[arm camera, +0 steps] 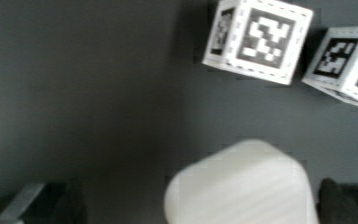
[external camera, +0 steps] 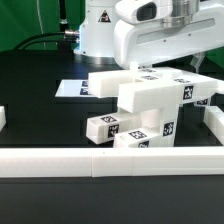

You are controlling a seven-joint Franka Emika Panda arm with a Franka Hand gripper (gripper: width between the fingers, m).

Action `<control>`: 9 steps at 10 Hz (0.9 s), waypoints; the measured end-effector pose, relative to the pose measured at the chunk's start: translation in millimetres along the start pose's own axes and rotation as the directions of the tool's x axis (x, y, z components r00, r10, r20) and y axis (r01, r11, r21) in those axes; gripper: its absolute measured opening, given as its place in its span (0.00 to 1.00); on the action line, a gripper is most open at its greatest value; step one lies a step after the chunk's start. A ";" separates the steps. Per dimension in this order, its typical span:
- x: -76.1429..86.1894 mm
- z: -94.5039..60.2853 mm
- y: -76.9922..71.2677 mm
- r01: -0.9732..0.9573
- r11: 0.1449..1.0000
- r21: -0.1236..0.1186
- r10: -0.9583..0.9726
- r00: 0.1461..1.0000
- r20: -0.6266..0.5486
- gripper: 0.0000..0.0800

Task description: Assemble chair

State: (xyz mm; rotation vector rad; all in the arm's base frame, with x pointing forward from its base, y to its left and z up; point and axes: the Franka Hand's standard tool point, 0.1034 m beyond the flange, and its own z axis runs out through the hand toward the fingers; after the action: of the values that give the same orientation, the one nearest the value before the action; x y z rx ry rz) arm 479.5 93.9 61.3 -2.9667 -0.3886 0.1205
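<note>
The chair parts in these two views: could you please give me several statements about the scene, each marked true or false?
1. The chair parts are piled on a black table. True.
2. The marker board lies on the exterior view's right of the pile. False: it lies on the exterior view's left.
3. A long low white rail runs along the table's near edge. True.
4. The wrist view shows no tags. False: a tagged white block shows there, with a second beside it.
5. The fingers are pressed together. False: in the wrist view they stand wide apart, with a rounded white part between them.
</note>
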 end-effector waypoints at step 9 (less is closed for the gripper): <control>-20.2 -17.1 4.2 -0.074 0.997 0.009 0.073 0.997 0.035 0.81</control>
State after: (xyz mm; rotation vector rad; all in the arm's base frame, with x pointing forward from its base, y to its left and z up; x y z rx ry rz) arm 462.8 82.3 78.8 -2.9728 -0.2821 0.1813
